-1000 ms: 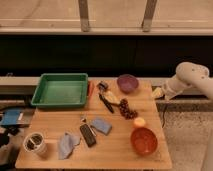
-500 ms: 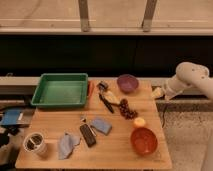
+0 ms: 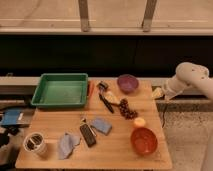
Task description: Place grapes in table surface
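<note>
Resting on the table surface (image 3: pixel 55 125), the grapes (image 3: pixel 127 110) lay right of centre, between the purple bowl (image 3: pixel 127 82) and the red bowl (image 3: pixel 144 140), just beside a small yellow-orange fruit (image 3: pixel 139 121). The bunch was judged light, soft and easily crushed, with berries liable to detach. A gentle hold across the widest part of the cluster, or at the stem if reachable, was judged advisable. The gripper (image 3: pixel 159 93) appeared to sit at the table's right edge on the white arm (image 3: pixel 190 77), well apart from the grapes. Whether it was open or closed could not be told.
</note>
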Robot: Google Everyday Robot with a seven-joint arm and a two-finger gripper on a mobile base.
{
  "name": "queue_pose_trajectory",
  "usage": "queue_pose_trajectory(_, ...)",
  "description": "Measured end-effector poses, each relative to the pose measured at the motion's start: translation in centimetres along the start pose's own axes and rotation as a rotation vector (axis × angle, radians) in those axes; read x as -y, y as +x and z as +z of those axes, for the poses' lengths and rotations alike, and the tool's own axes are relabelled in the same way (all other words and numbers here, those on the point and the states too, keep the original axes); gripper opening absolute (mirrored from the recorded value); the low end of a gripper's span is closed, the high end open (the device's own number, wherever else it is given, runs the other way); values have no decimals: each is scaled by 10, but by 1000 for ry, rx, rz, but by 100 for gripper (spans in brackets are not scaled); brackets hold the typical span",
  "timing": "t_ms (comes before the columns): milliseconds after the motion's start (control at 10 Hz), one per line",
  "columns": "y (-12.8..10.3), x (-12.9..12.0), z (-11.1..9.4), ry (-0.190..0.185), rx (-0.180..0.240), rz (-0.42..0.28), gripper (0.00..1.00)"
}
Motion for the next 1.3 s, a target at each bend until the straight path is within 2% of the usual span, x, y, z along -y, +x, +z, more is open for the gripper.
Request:
queue_pose_trajectory(300,2,-10,2,-9,-16,-43,66)
queue_pose_trajectory(600,-10,-62,22,-29,-68,-151,66)
queue_pose_trajectory(900,-4,-122,51,-49,-171,-298,66)
queue_pose_trajectory(1100,9,-143,66,-54,-225,-365,66)
queue_pose_trajectory(1300,26,-149,79,-59,-280,-404,66)
